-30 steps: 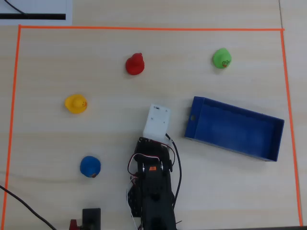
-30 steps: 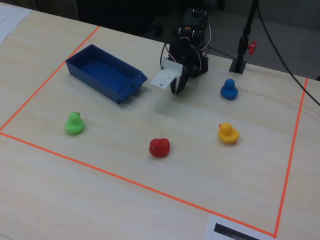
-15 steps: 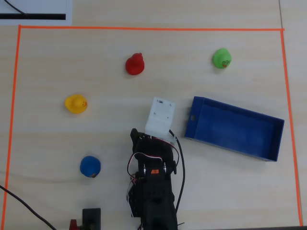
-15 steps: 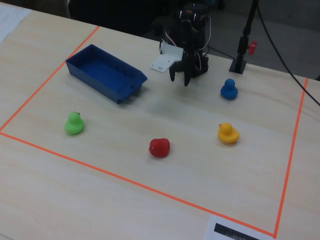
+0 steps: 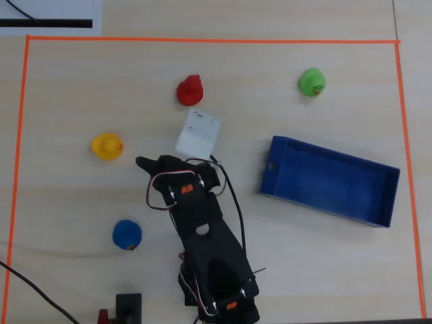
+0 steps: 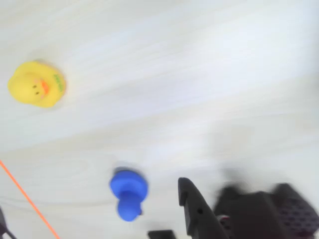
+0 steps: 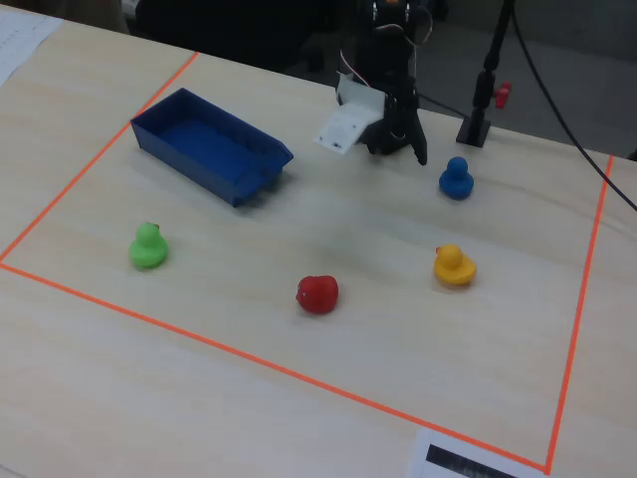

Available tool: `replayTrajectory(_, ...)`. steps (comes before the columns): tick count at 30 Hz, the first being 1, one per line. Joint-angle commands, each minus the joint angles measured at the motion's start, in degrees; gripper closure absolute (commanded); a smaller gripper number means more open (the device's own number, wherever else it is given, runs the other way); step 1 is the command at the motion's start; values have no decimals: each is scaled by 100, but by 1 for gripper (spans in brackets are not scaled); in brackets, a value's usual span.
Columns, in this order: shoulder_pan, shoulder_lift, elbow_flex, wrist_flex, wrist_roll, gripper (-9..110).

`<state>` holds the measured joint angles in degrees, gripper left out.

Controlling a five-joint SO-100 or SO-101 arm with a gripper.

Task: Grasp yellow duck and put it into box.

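Observation:
The yellow duck [image 5: 106, 146] stands on the table's left part in the overhead view; it also shows in the wrist view [image 6: 36, 84] at upper left and in the fixed view [image 7: 453, 266]. The blue open box [image 5: 331, 182] lies empty at the right, and at far left in the fixed view [image 7: 204, 139]. My gripper [image 5: 143, 163] hangs over bare table, a short way to the right of and below the yellow duck, apart from it. Its jaws are open and empty. In the wrist view [image 6: 185, 186] only one black finger shows clearly.
A blue duck [image 5: 126, 234] stands near the gripper, also seen in the wrist view [image 6: 128, 191]. A red duck [image 5: 190, 90] and a green duck [image 5: 312, 82] stand farther off. Orange tape [image 5: 202, 40] frames the work area. A black clamp [image 5: 128, 305] sits by the arm's base.

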<state>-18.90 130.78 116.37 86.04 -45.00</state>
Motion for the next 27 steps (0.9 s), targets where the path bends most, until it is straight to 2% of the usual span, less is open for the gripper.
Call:
replayTrajectory(1, -686, -940, -431, -369, 606, 55)
replayTrajectory(9, -1564, -2162, -598, -1459, 1564, 54)
replayTrajectory(18, -1608, -2856, -1459, -1670, 1784, 53)
replayTrajectory(27, -1617, -3357, -1195, -2443, 1951, 53)
